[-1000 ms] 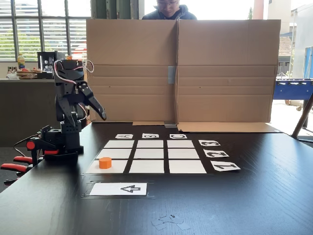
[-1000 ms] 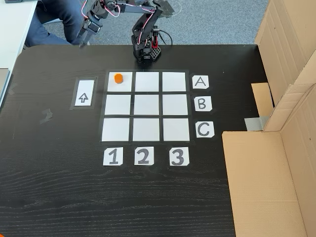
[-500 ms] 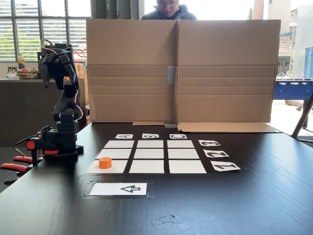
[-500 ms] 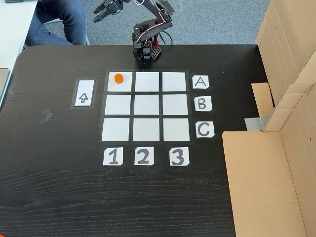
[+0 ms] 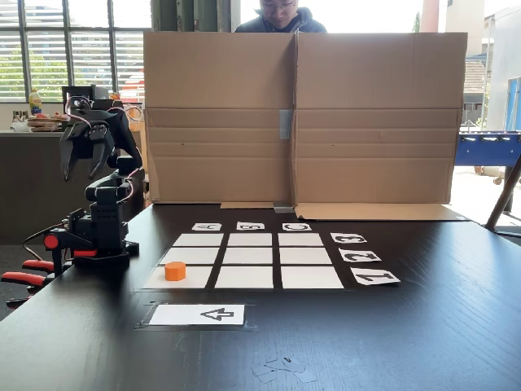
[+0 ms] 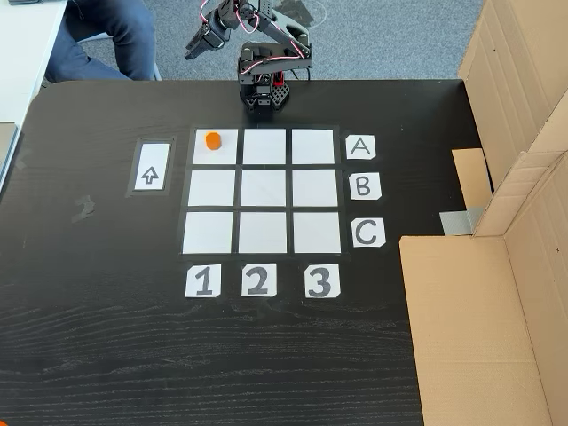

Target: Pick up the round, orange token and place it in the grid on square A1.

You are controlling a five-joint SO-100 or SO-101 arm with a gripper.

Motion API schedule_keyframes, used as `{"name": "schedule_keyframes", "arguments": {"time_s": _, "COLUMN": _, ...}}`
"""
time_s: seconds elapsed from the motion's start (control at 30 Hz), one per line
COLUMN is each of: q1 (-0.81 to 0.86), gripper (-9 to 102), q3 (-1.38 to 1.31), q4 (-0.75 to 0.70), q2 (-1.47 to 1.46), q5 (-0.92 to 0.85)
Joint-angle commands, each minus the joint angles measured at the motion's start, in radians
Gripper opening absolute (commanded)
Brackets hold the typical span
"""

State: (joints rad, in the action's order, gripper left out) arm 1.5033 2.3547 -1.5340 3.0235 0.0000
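Note:
The orange token (image 5: pixel 175 270) (image 6: pixel 212 140) stands flat on square A1 (image 5: pixel 194 278) (image 6: pixel 218 154), the corner of the grid (image 5: pixel 248 256) (image 6: pixel 263 188) nearest the arm's base. It sits toward that square's outer edge. My gripper (image 5: pixel 82 165) (image 6: pixel 193 49) hangs folded back above and behind the base (image 5: pixel 102 240) (image 6: pixel 262 93), well clear of the token. Its fingers point down, spread apart, with nothing between them.
A tall cardboard wall (image 5: pixel 297 118) (image 6: pixel 497 266) borders the table beyond column 3. A white arrow card (image 5: pixel 198 314) (image 6: pixel 151 167) lies beside column 1. A person sits behind the cardboard (image 5: pixel 281 15); a person's legs (image 6: pixel 102 35) are near the table corner. Red clamps (image 5: pixel 28 273) hold the base.
The arm has moved sideways, folded back over its base. The token has stayed on the same corner square.

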Motion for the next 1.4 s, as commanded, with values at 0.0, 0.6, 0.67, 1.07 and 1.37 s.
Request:
{"name": "schedule_keyframes", "arguments": {"time_s": 0.0, "q1": 0.008, "gripper": 11, "q3": 0.081, "q4": 0.038, "q2": 0.020, "q5": 0.002}}
{"name": "schedule_keyframes", "arguments": {"time_s": 0.6, "q1": 0.071, "gripper": 7, "q3": 0.383, "q4": 0.176, "q2": 0.089, "q5": -0.046}}
{"name": "schedule_keyframes", "arguments": {"time_s": 0.67, "q1": 0.075, "gripper": 7, "q3": 0.413, "q4": 0.204, "q2": 0.097, "q5": -0.046}}
{"name": "schedule_keyframes", "arguments": {"time_s": 1.07, "q1": 0.120, "gripper": 6, "q3": 0.658, "q4": 0.403, "q2": 0.204, "q5": -0.048}}
{"name": "schedule_keyframes", "arguments": {"time_s": 1.37, "q1": 0.126, "gripper": 6, "q3": 0.696, "q4": 0.399, "q2": 0.249, "q5": -0.048}}
